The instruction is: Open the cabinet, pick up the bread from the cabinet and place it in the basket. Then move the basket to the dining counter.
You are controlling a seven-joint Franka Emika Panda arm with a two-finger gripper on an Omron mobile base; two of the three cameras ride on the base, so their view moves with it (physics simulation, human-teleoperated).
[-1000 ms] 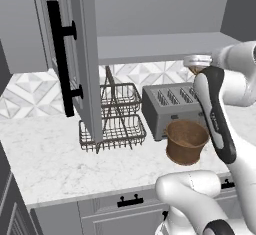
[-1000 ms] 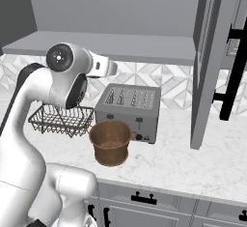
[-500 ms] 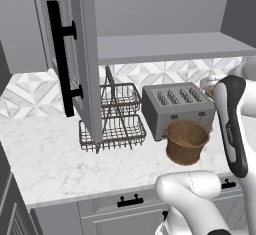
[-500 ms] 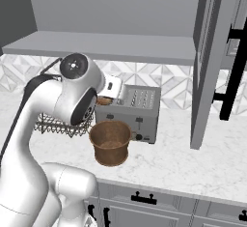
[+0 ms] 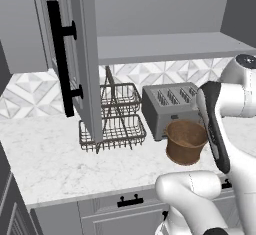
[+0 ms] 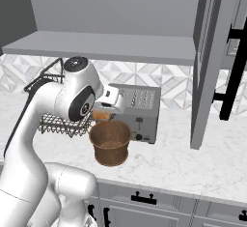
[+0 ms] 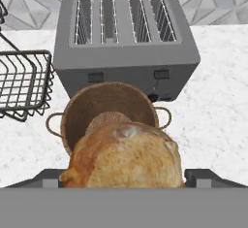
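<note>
A golden-brown bread [image 7: 127, 158] sits between the fingers of my gripper [image 7: 125, 178], which is shut on it. In the right base view the gripper [image 6: 102, 113] hangs just above the rim of the brown woven basket [image 6: 110, 144] with the bread [image 6: 100, 116] in it. The basket [image 7: 77, 111] stands on the counter right in front of the toaster, directly below the bread; the left base view shows the basket [image 5: 186, 141] beside my forearm. The cabinet door [image 5: 75, 54] stands swung open, and its shelf [image 5: 165, 46] is bare. The dining counter is out of view.
A grey four-slot toaster [image 7: 126, 42] stands just behind the basket. A two-tier black wire rack [image 5: 115, 124] is to its left. The second open cabinet door [image 6: 207, 62] hangs at the right. Grey drawers with black pulls [image 5: 131, 200] run under the marble counter.
The arm has come down from shelf height with the bread and now holds it just above the basket. Basket, toaster and doors have not moved.
</note>
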